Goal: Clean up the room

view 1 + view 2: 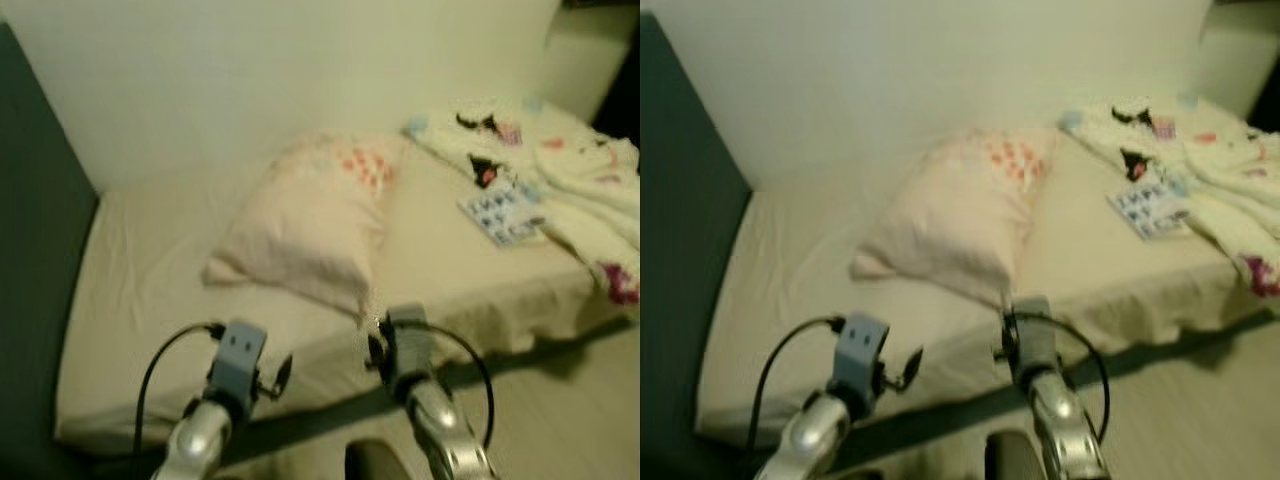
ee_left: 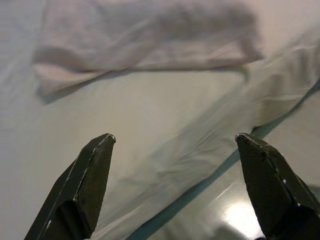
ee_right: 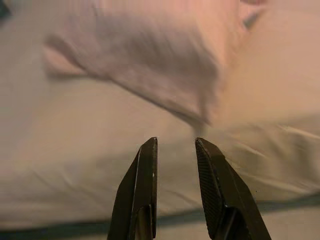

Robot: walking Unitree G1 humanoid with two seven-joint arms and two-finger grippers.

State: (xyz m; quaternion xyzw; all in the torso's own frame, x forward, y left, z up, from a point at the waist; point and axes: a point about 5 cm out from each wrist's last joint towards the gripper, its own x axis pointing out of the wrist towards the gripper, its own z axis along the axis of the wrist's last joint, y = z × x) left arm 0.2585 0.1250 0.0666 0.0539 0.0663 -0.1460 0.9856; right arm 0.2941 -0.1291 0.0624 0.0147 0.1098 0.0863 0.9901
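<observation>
Cream bed (image 1: 150, 260), pillow (image 1: 310, 225), crumpled blanket (image 1: 585, 190)

Two shiny silver arms, round and smooth. A grey boxy block at each wrist, the left one with two small dark dots. A thin black cable looping out from each block. Left gripper (image 2: 174, 137) with long black pointed fingers; right gripper (image 3: 176, 142) with black fingers, ridged inside.

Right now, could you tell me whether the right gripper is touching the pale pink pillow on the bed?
Apart. In the right wrist view, the right gripper has its black fingers slightly parted, with bare cream sheet lying between their tips and the pale pink pillow.
</observation>
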